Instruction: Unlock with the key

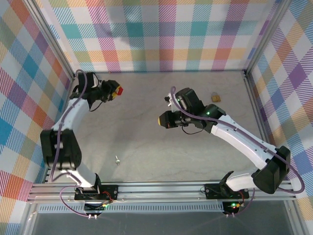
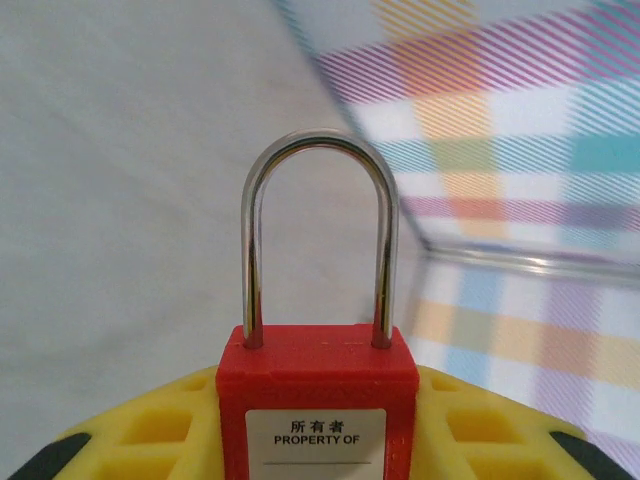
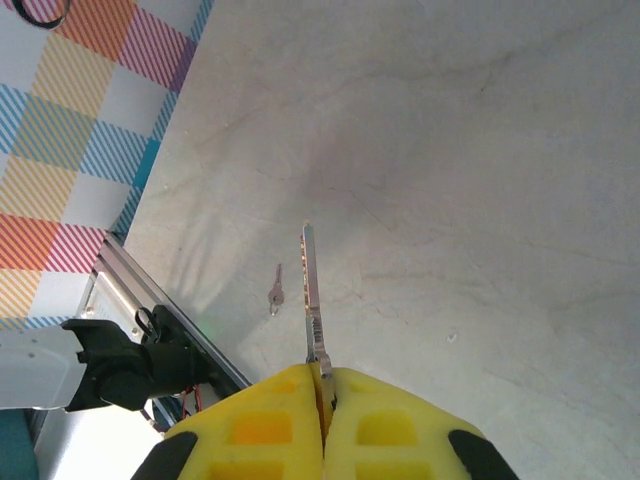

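Left hand (image 2: 318, 430) was clamped shut on the red padlock (image 2: 318, 380), shackle (image 2: 318, 150) closed; right hand (image 3: 322, 395) pinched the key (image 3: 311, 290) above the tabletop (image 3: 480, 200).

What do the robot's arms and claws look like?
The left arm and right arm are white shells with black joints and black bases, each trailed by a purple cable. The left claw and right claw have chunky yellow fingers with square recesses and black corner patches.
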Controlling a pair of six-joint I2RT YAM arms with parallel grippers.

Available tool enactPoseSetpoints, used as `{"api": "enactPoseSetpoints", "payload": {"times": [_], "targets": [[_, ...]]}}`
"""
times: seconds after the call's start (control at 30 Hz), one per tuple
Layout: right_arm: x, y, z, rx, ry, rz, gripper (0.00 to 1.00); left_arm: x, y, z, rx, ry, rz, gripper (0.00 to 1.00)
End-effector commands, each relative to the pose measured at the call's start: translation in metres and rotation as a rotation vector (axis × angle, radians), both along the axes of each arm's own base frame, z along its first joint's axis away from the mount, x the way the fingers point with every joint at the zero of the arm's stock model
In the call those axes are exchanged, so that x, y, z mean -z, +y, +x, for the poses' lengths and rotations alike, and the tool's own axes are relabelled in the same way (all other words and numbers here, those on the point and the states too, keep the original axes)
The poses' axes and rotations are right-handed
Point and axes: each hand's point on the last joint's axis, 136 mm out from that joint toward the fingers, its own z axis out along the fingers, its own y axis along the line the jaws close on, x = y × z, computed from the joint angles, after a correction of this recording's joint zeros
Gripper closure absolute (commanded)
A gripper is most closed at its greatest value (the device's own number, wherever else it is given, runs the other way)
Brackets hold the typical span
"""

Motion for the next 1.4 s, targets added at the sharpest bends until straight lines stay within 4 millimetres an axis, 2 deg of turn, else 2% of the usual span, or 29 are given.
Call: {"api": "enactPoseSetpoints", "payload": {"times": [0.0, 0.17, 0.23, 0.43, 0.63, 0.93, 1.37], "targets": [[-0.013, 0.015, 0.010, -0.066, -0.086, 0.038, 1.00, -0.049, -0.041, -0.022, 0.012, -0.065, -0.202, 0.93], [-0.019, 0.025, 0.021, -0.082, -0.129, 0.045, 1.00, -0.066, -0.075, -0.062, -0.002, -0.081, -0.206, 0.95], [-0.021, 0.026, 0.025, -0.073, -0.142, 0.048, 1.00, -0.067, -0.085, -0.073, -0.004, -0.081, -0.184, 0.96], [-0.036, 0.029, 0.029, -0.049, -0.183, 0.111, 1.00, -0.060, -0.104, -0.091, -0.018, -0.078, -0.166, 0.98], [-0.038, 0.026, 0.032, -0.025, -0.200, 0.121, 1.00, -0.051, -0.117, -0.099, -0.013, -0.063, -0.166, 0.99], [-0.036, 0.021, 0.038, 0.016, -0.216, 0.094, 1.00, -0.055, -0.127, -0.107, -0.003, -0.073, -0.174, 1.00], [-0.035, 0.026, 0.043, 0.016, -0.217, 0.097, 1.00, -0.062, -0.136, -0.114, 0.014, -0.085, -0.178, 1.00]]}}
